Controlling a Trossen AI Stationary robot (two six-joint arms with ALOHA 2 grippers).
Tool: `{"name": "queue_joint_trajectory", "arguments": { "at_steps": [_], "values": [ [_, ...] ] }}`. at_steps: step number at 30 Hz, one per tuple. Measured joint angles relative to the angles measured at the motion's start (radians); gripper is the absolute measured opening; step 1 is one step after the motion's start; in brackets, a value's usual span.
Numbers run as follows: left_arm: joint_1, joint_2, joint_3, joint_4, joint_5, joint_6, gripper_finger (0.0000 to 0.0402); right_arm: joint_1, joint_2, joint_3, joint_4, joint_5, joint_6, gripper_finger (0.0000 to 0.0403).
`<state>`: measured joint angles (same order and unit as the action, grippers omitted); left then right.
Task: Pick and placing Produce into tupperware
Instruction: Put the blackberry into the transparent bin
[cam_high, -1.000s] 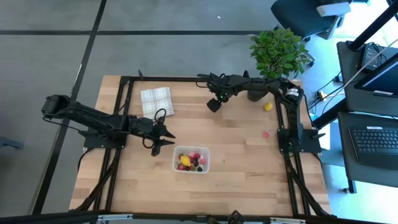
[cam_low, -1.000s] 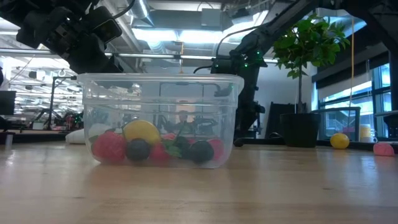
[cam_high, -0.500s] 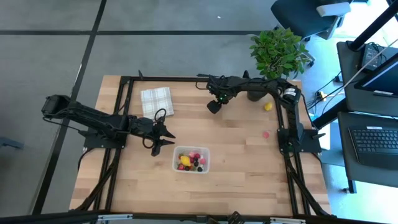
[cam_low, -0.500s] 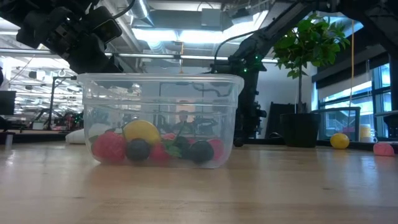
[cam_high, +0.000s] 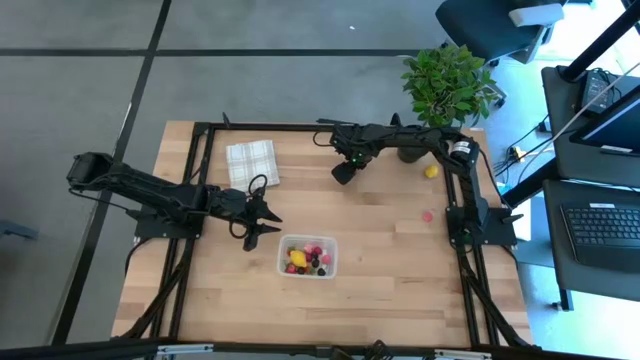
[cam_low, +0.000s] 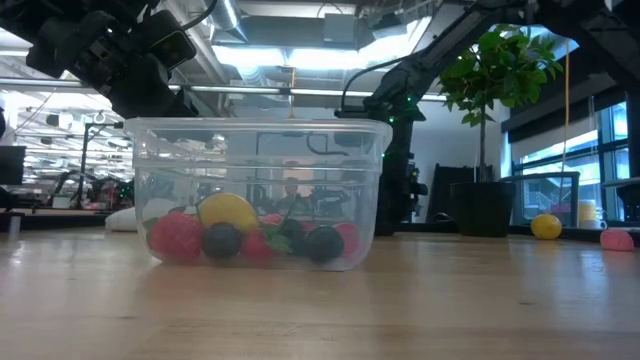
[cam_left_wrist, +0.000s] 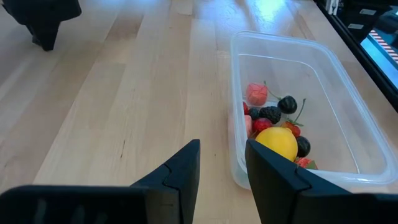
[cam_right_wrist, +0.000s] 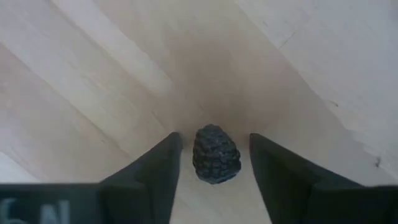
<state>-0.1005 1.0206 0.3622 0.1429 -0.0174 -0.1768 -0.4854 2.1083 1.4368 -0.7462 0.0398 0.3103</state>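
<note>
1. My right gripper (cam_right_wrist: 211, 163) points down at the wooden table (cam_high: 400, 270), at the far side near the potted plant (cam_high: 447, 82).
2. Between my right fingers (cam_right_wrist: 149, 180) lies a dark blackberry (cam_right_wrist: 216, 154) — the fingers stand a little apart from it on both sides, not touching, so I do not hold it.
3. My left gripper (cam_left_wrist: 222, 163) hovers just beside the tupperware (cam_high: 308, 257), its fingers narrow and with nothing between them.
4. Inside the tub I see the produce (cam_left_wrist: 273, 121) — a yellow lemon, red and dark berries.
5. A yellow piece (cam_high: 431, 171) and a pink piece (cam_high: 427, 215) lie on the table, well apart from my right fingers.
6. A checked cloth (cam_high: 252, 162) lies beyond my left fingers.
</note>
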Motion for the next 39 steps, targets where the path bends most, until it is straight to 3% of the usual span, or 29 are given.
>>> {"name": "queue_joint_trajectory", "arguments": {
  "at_steps": [9, 15, 18, 28, 32, 39],
  "values": [
    [0.0, 0.0, 0.0, 0.0, 0.0, 0.0, 0.0121, 0.0, 0.002, -0.001, -0.003, 0.0, 0.0, 0.0099],
    [0.0, 0.0, 0.0, 0.0, 0.0, 0.0, 0.0121, 0.028, -0.008, 0.018, -0.037, 0.011, -0.014, 0.0099],
    [0.0, 0.0, 0.0, 0.0, 0.0, 0.0, 0.0121, 0.066, -0.025, 0.04, -0.148, 0.0, -0.021, 0.0099],
    [0.0, 0.0, 0.0, 0.0, 0.0, 0.0, 0.0121, 0.335, -0.17, 0.131, -0.223, -0.001, 0.074, 0.0098],
    [0.0, 0.0, 0.0, 0.0, 0.0, 0.001, 0.0121, 0.487, -0.177, 0.172, -0.153, -0.002, 0.078, 0.0098],
    [0.0, 0.0, 0.0, 0.0, 0.0, 0.0, 0.0121, 0.695, -0.168, 0.175, 0.138, -0.003, -0.002, 0.0101]
  ]
}}
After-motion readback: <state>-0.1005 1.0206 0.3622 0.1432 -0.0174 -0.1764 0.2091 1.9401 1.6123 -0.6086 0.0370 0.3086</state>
